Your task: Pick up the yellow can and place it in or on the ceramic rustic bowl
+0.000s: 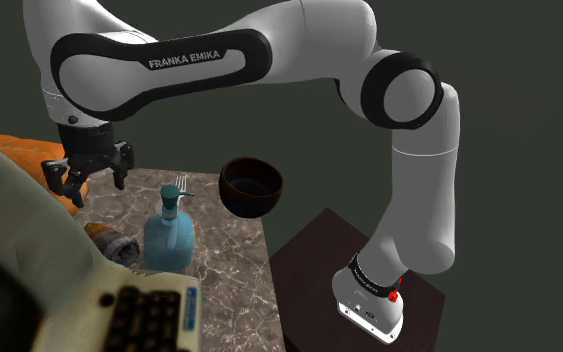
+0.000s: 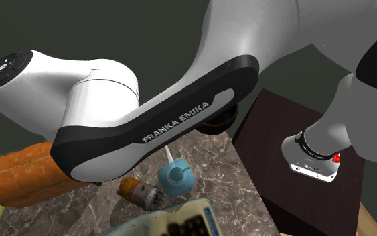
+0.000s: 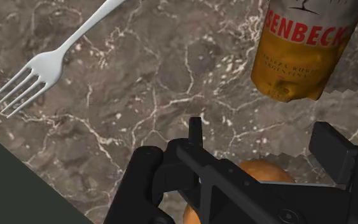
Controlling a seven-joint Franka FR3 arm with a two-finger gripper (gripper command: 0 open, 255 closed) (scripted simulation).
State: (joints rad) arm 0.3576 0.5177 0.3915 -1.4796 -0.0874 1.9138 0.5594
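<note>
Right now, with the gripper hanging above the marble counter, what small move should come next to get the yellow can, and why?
Probably slide the open gripper sideways until the can sits centred between its fingers, before lowering. The can lies on its side on the counter, off the gripper's line, and the fingers stand apart, holding nothing.

Single white Franka arm with dark joints (image 1: 299,45), rising from the dark box stand (image 1: 307,262), elbow bent high, all-black two-finger gripper (image 1: 91,178) pointing down, fingers apart.
</note>
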